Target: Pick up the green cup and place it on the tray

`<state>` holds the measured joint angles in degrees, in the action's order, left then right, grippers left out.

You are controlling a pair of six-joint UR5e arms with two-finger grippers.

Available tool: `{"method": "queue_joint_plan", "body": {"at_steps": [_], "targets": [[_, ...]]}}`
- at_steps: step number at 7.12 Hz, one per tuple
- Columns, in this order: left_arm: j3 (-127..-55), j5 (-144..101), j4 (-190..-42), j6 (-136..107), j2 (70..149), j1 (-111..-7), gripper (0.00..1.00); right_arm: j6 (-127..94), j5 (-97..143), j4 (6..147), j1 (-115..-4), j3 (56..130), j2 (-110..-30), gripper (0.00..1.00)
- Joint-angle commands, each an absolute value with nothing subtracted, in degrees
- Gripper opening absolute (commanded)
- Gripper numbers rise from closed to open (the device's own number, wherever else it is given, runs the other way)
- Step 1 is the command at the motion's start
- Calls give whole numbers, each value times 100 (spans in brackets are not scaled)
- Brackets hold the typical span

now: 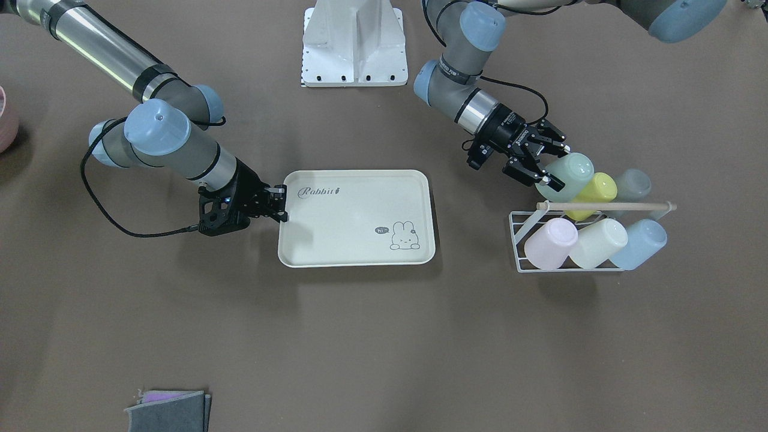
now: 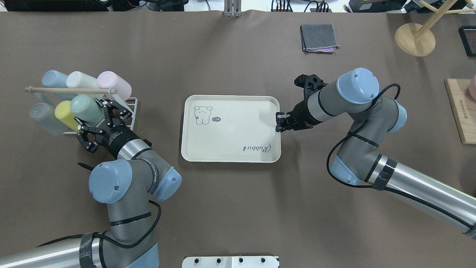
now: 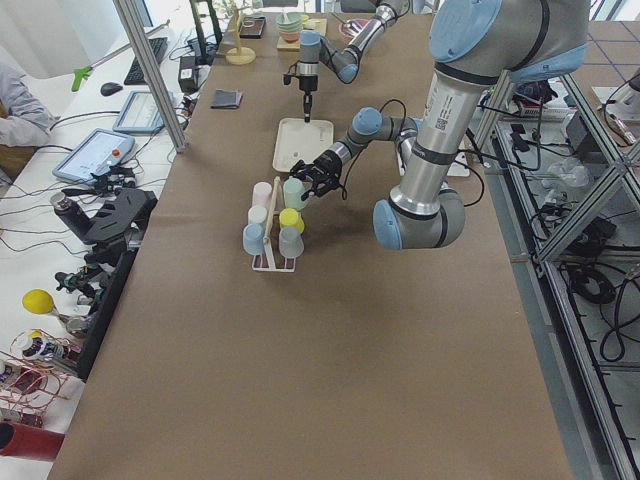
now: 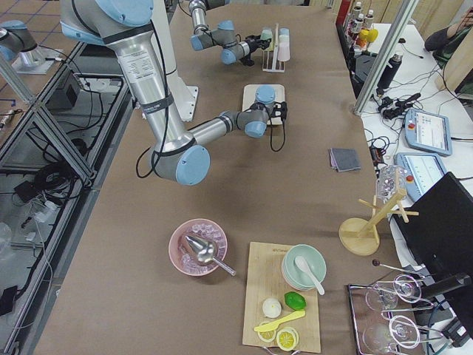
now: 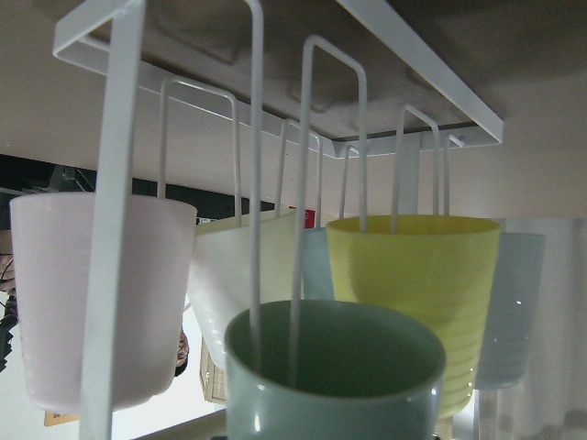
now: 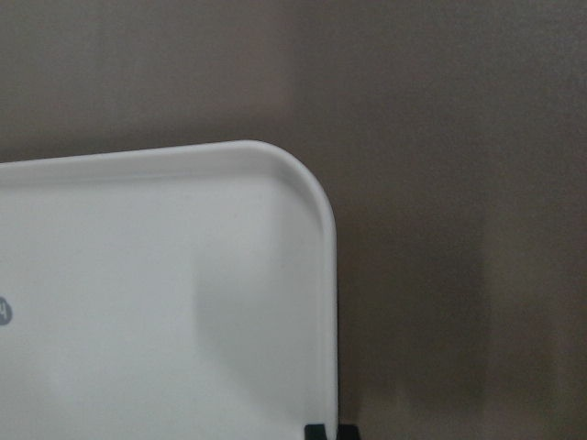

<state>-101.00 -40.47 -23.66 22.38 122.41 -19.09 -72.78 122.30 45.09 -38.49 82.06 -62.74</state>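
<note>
The green cup (image 1: pixel 569 172) is upside down at the robot-side end of a white wire rack (image 1: pixel 517 237), mouth toward the table; it also shows in the overhead view (image 2: pixel 83 106) and fills the bottom of the left wrist view (image 5: pixel 335 376). My left gripper (image 1: pixel 553 163) is closed on the cup, its fingers on either side of it. The cream tray (image 1: pixel 354 240) with "Rabbit" script lies flat at mid-table (image 2: pixel 230 149). My right gripper (image 1: pixel 282 207) is shut on the rim of the tray's short edge (image 6: pixel 332 275).
The rack also holds pink (image 1: pixel 549 243), cream (image 1: pixel 597 243), blue (image 1: pixel 639 243), yellow (image 1: pixel 594 192) and grey (image 1: pixel 633 183) cups under a wooden dowel (image 1: pixel 606 206). A folded grey cloth (image 2: pixel 319 37), a wooden stand (image 2: pixel 414 39) and a cutting board (image 2: pixel 461 109) lie on the table's right side.
</note>
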Motion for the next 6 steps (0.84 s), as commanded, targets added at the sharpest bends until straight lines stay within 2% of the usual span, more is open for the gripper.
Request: {"method": "queue_joint_plan", "body": {"at_steps": [1, 4, 6], "targets": [[-10300, -4069, -1744, 2241, 12540, -1916, 0, -6919, 12487, 4517, -4102, 8043, -6258, 0], [-10266, -4304, -1055, 2154, 13339, -1916, 0, -6469, 13096, 4518, -4588, 7305, -5837, 0], [-9488, -5127, -1090, 467, 14128, -1907, 0, -6469, 13061, 4518, -4579, 6867, -5434, 0]]}}
